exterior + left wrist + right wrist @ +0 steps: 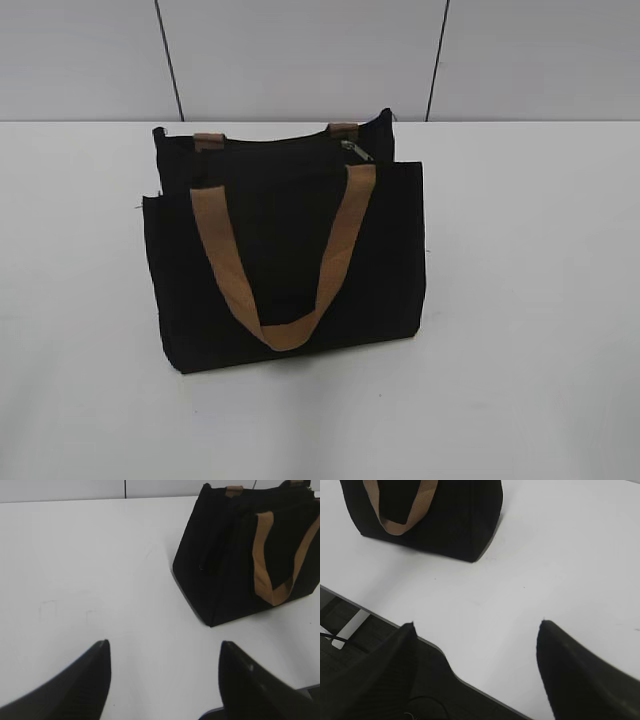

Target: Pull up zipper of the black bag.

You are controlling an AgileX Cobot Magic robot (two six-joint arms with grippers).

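The zipper [356, 151] sits at the top of the black bag [285, 255], at the end of the opening nearest the right rear handle stub; its small metal pull lies against the black track, just behind the upper edge of the front pocket panel. I cannot tell from these views how far the track is closed.

The black bag stands upright on the white desk [530, 300]. One tan handle [290, 255] hangs folded down over the front panel in a U shape. The two ends of the second handle [209, 140] show only as short tan stubs along the bag's rear top edge.

My left hand [165, 647] is spread wide, both fingers apart with nothing between them. It hangs over bare desk, well apart from the bag, to the left of the bag's narrow side panel.

My right hand [475, 625] is also spread wide and carries nothing. It hangs above the near edge of the desk, well apart from the bag, off the bag's front right corner. Dark floor [350, 630] shows below that desk edge.
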